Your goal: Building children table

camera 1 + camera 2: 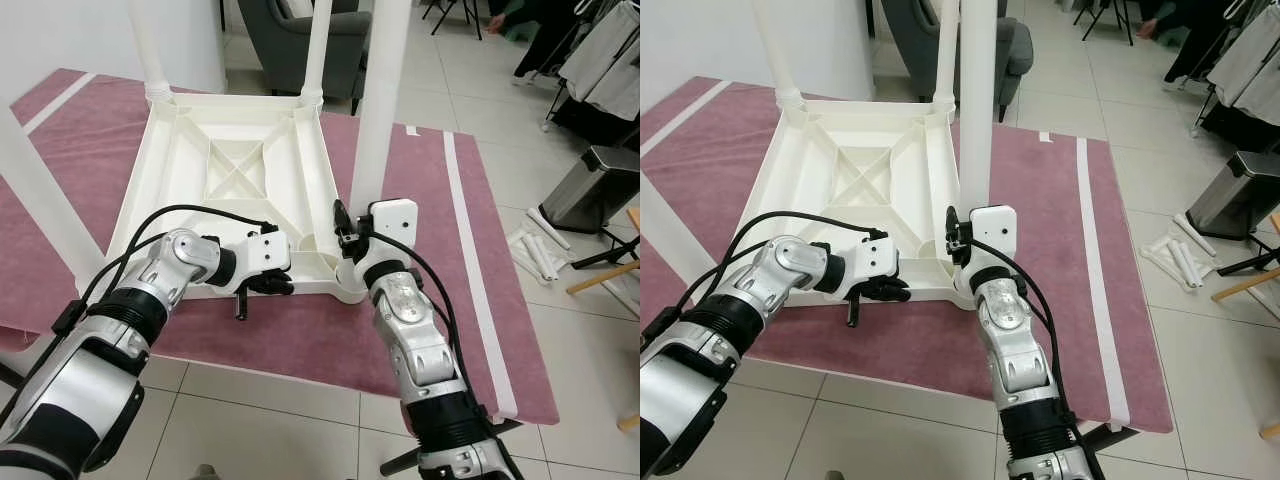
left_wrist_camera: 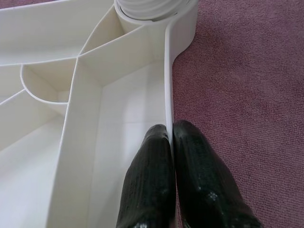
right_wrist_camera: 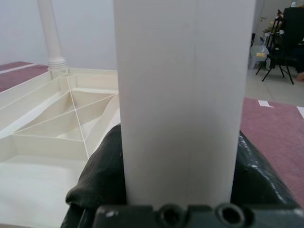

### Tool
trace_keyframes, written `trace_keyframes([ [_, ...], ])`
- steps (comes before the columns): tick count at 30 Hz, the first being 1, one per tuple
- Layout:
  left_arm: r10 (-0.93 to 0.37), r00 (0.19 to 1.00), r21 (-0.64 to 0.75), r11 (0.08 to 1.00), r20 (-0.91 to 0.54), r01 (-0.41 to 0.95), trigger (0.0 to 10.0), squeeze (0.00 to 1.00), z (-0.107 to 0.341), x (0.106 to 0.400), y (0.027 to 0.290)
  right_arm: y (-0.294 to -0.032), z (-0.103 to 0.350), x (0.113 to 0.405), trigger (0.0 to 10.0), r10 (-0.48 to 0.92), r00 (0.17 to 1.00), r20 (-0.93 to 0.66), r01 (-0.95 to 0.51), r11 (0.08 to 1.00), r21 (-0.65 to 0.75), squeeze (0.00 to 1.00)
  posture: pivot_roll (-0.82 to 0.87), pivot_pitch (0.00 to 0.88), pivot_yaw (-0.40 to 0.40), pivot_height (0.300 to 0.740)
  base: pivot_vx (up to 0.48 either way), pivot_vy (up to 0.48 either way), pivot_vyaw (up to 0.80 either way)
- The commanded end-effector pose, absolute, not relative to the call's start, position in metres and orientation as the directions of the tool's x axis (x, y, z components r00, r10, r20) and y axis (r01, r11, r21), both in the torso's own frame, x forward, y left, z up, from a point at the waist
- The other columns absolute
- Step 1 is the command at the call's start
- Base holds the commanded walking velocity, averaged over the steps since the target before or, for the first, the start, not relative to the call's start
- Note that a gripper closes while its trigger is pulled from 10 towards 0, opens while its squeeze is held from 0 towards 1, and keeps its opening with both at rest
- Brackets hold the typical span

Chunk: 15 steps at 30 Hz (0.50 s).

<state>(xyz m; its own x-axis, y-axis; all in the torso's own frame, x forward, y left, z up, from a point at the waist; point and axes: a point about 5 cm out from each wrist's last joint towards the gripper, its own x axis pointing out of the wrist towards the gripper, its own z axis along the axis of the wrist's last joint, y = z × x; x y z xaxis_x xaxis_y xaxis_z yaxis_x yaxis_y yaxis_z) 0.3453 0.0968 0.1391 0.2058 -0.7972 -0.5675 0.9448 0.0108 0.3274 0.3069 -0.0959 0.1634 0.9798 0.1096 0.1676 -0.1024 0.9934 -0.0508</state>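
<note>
A white plastic children's table [image 1: 180, 150] lies upside down on a maroon-covered work table. Two legs stand in its far corners, and another leg [image 1: 35, 195] rises at the near left. My right gripper [image 1: 350, 240] is shut on the lower end of the near-right leg [image 1: 382, 100], which stands upright in the corner socket [image 1: 350, 285]. In the right wrist view this leg [image 3: 180, 95] sits between the black fingers [image 3: 102, 171]. My left gripper [image 1: 268, 285] is shut on the table's near rim [image 2: 167, 95], with its fingertips [image 2: 159, 142] pinching the thin wall beside the socket.
The work table's front edge stands above tiled floor just before me. A grey armchair [image 1: 300, 40] stands behind the table. To the right are a metal bin [image 1: 595, 185], loose white parts [image 1: 540, 250] on the floor and a wooden piece [image 1: 605, 275].
</note>
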Motion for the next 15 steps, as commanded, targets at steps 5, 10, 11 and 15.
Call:
trace_keyframes([
  [5,-0.819,0.282,0.349,0.107,-0.499,0.931,10.0,0.00,0.148,0.351,0.101,-0.117,0.101,0.279,10.0,0.050,0.999,-0.020,-0.049,0.996,0.073,0.00,0.10,0.080,-0.017,0.740,0.000,0.000,0.00],
  [10,-0.819,0.281,0.347,0.108,-0.500,0.932,10.0,0.00,0.148,0.351,0.102,-0.120,0.096,0.269,10.0,0.088,0.996,-0.012,-0.087,0.994,0.068,0.00,0.10,0.078,-0.014,0.740,0.000,0.000,0.00],
  [11,-0.818,0.281,0.346,0.108,-0.501,0.932,10.0,0.00,0.148,0.351,0.102,-0.122,0.094,0.268,10.0,0.085,0.996,-0.023,-0.084,0.995,0.051,0.00,0.09,0.078,-0.013,0.740,0.000,0.000,0.00],
  [15,-0.818,0.281,0.345,0.109,-0.502,0.932,10.0,0.00,0.148,0.351,0.102,-0.126,0.089,0.268,10.0,0.069,0.996,-0.052,-0.069,0.998,0.006,0.00,0.09,0.077,-0.012,0.740,0.000,0.000,0.00],
])
